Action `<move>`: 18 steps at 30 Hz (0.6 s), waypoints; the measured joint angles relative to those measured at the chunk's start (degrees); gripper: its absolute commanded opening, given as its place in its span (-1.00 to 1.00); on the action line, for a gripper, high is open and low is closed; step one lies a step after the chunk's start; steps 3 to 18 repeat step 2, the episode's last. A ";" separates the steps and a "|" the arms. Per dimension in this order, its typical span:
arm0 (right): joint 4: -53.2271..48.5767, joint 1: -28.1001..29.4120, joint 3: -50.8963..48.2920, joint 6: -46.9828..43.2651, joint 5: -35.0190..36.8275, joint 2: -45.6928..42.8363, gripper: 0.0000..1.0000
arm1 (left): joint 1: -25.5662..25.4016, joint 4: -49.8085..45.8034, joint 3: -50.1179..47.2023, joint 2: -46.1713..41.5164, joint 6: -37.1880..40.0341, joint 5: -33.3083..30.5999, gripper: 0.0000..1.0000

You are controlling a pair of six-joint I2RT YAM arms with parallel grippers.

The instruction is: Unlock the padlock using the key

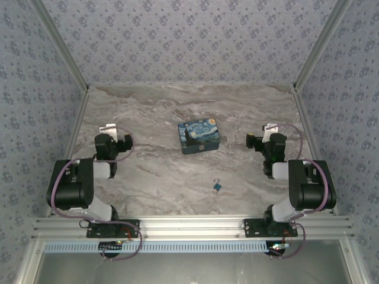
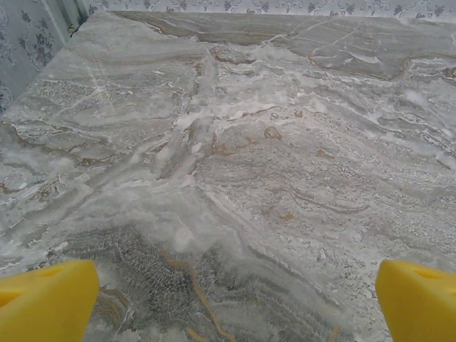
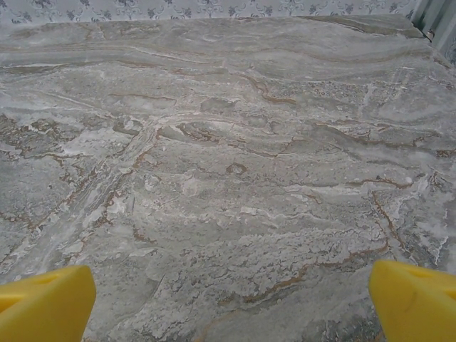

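Marble tabletop (image 1: 148,171) spreads wide around padlock (image 1: 217,187); left tool (image 2: 231,303) and right tool (image 3: 229,303) gape.

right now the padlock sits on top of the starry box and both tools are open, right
No. The padlock lies on the table, apart from the starry box, as the top external view shows. The left tool and right tool are open.

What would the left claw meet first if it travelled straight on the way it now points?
Probably the marble table: no object lies ahead of the left claw. If its line runs level, the patterned back wall comes first; the tilt is unclear.
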 measured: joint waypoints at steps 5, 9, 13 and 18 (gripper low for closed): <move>-0.09 -0.02 0.00 0.00 0.04 0.00 1.00 | 0.00 -0.17 0.00 0.00 0.00 0.00 0.99; -0.09 -0.02 0.00 0.00 0.04 0.00 1.00 | 0.00 -0.17 0.00 0.00 0.00 0.00 0.99; -0.09 -0.02 0.00 0.00 0.04 0.00 1.00 | 0.00 -0.17 0.00 0.00 0.00 0.00 0.99; -0.09 -0.02 0.00 0.00 0.04 0.00 1.00 | 0.00 -0.17 0.00 0.00 0.00 0.00 0.99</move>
